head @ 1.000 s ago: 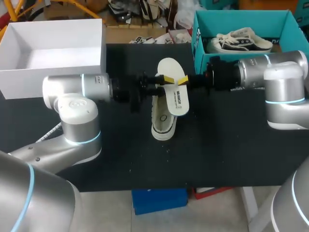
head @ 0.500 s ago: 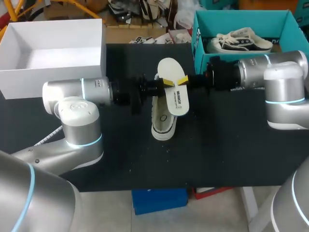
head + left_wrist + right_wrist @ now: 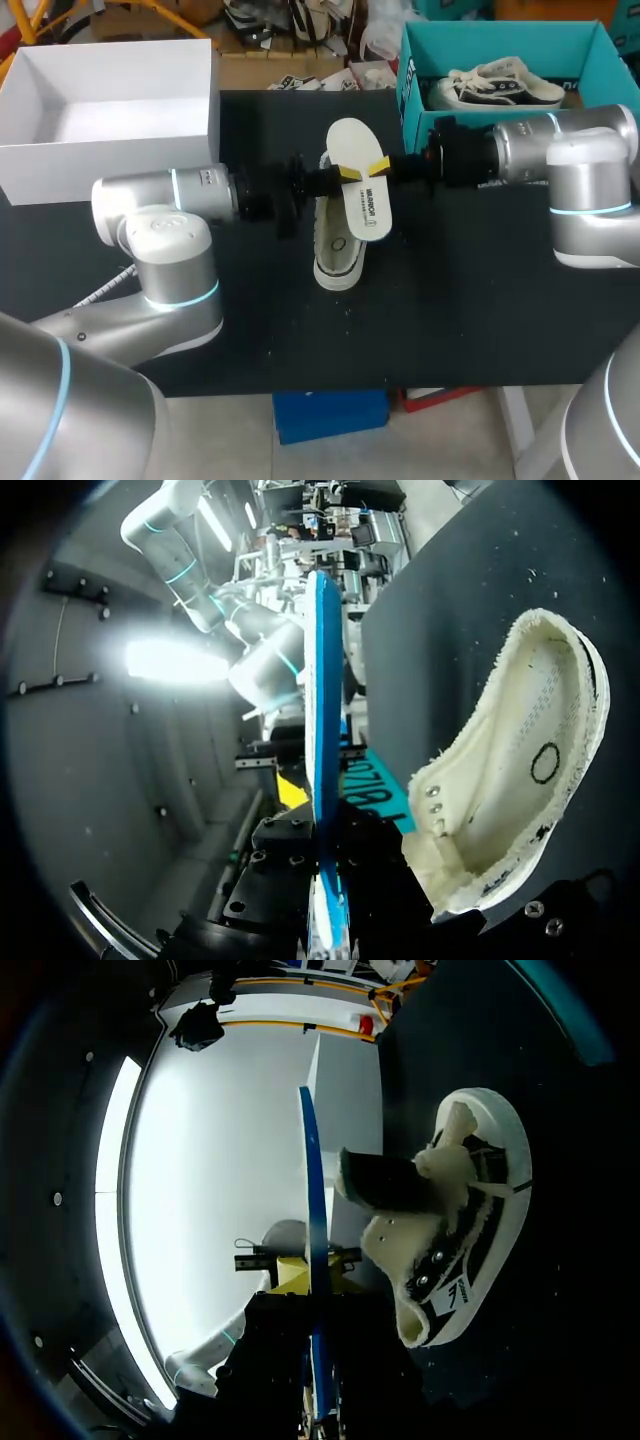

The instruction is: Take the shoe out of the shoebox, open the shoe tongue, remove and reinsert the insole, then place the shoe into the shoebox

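The insole [image 3: 358, 190] is hanging just above the sneaker [image 3: 335, 255], clear of the table [image 3: 450, 300]. The left gripper [image 3: 345, 175] and right gripper [image 3: 382, 167] are each pinching it narrowly, on opposite edges, from either side of the sneaker. Nothing is steadying the sneaker, so pushing the insole in is likely risking a sideways shove. Uneven pulling between the arms is risking a buckled or dropped insole.

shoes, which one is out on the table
The white shoe beneath the insole, mid-table; the other shoe sits inside the teal box.
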